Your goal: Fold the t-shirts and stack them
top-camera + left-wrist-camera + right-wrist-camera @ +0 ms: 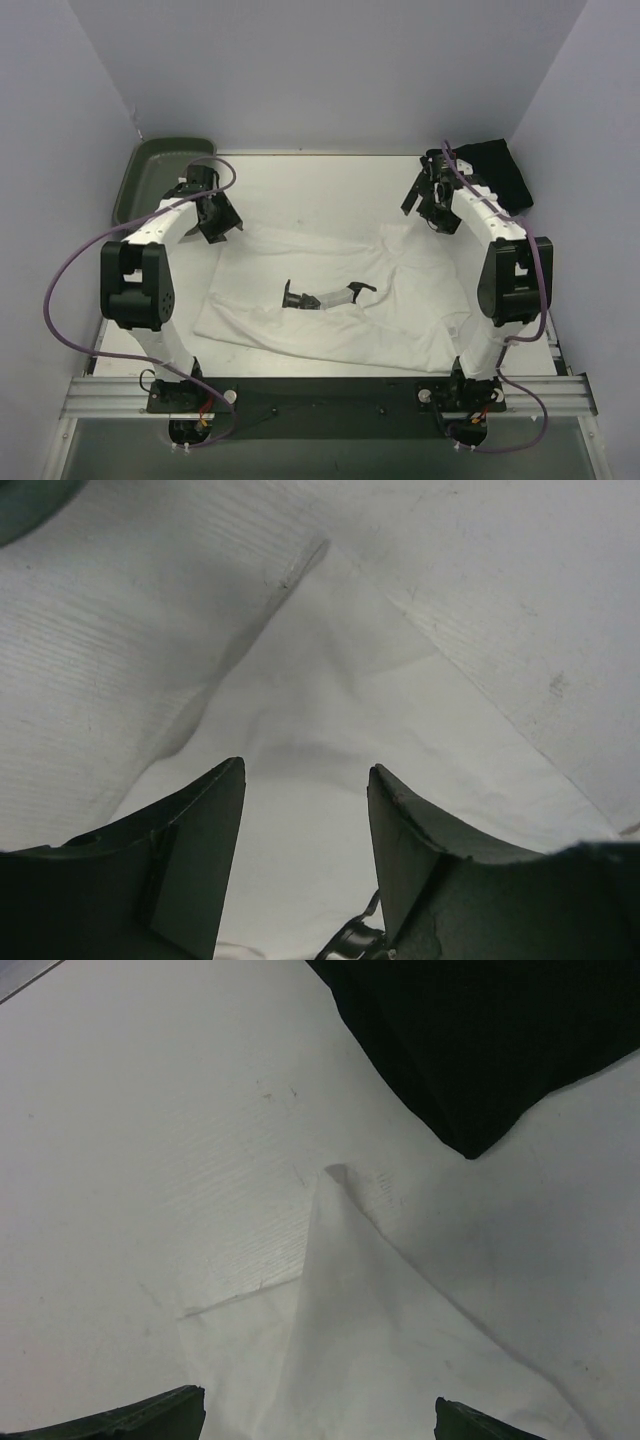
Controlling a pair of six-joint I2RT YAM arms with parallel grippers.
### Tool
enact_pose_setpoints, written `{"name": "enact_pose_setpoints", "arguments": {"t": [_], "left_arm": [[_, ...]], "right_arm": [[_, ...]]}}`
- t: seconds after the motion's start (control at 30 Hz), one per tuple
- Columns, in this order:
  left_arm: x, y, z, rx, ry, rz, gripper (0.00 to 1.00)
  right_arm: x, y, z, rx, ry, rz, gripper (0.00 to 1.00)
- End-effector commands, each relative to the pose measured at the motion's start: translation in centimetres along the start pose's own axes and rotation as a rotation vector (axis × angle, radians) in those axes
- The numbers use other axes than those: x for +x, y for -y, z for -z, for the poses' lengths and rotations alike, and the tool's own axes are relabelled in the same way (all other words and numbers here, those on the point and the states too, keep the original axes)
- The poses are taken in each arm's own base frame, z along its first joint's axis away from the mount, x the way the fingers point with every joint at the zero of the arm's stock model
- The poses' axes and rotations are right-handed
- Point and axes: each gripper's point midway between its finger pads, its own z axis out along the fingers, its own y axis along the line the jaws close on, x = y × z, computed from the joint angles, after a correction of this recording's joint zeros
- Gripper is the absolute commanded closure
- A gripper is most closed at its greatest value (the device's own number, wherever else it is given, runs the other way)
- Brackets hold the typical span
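The white t-shirt (330, 300) lies spread and creased across the middle of the table. My left gripper (216, 226) hovers at its far left corner. In the left wrist view this gripper (305, 770) is open, its dark fingers (200, 860) apart over the white cloth (330, 710). My right gripper (425, 203) is at the shirt's far right corner. It stands wide open (320, 1425) over a pointed peak of the white cloth (370, 1330). The black t-shirt (497, 170) lies bunched at the back right, and its edge (500, 1030) shows just beyond that peak.
A dark green tray (160, 172) sits at the back left corner. A small black and grey object (322, 296) lies on the middle of the white shirt, and part of it (355, 940) shows between the left fingers. Walls close the table on three sides.
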Motion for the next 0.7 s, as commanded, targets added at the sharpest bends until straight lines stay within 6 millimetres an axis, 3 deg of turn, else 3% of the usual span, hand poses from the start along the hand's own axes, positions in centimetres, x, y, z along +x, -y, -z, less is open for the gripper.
{"name": "enact_pose_setpoints", "arguments": {"t": [0.0,0.3,0.5,0.67], "left_arm": [[-3.3,1.4,-1.1,0.007,0.061,0.021,0.39],[-5.0,1.2,-2.9,-0.048,0.066,0.032,0.45],[-5.8,0.6,-3.8,-0.094,0.067,0.045,0.47],[-5.9,0.4,-5.6,-0.124,0.045,0.036,0.49]], "right_arm": [[-2.1,0.5,-1.2,0.010,-0.007,-0.013,0.02],[-4.6,1.3,-4.7,0.035,-0.019,-0.055,0.05],[-4.8,0.2,-5.1,-0.037,-0.031,-0.072,0.07],[-4.8,-0.3,-4.9,-0.068,-0.024,-0.069,0.07]]}}
